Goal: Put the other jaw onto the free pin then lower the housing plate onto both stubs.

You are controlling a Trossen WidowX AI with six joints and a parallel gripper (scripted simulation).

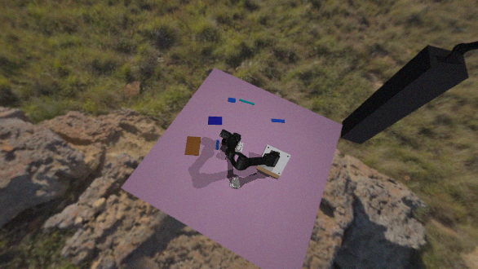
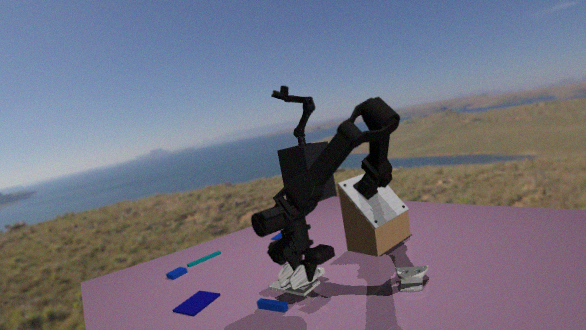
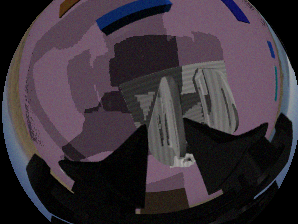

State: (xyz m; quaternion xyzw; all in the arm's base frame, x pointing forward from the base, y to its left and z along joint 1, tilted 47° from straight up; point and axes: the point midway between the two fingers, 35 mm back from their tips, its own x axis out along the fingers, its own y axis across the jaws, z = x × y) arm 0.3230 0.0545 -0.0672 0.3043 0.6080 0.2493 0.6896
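Gripping grey jaw [image 3: 166,120], pincer [image 2: 306,274] [image 3: 164,125] above base edge

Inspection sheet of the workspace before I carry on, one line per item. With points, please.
Surface: pink top [image 1: 245,212] [image 2: 480,240], shadows across it
Job's things: pale base plate [image 2: 305,290] bearing two upright jaws; separate pale piece [image 1: 234,183] [image 2: 412,281] standing apart, likely the housing plate
End effector [image 2: 309,270] [image 3: 164,125]: shut on one jaw [image 3: 167,117]; seating on the pin cannot be told
Clutter: brown panel [image 1: 192,146], navy panel [image 1: 214,121] [image 2: 197,303], teal stick [image 1: 246,102] [image 2: 204,258], blue blocks
Cables: nothing seen
Surroundings: dark column [image 1: 400,98] beyond the edge, grass, rocks, water
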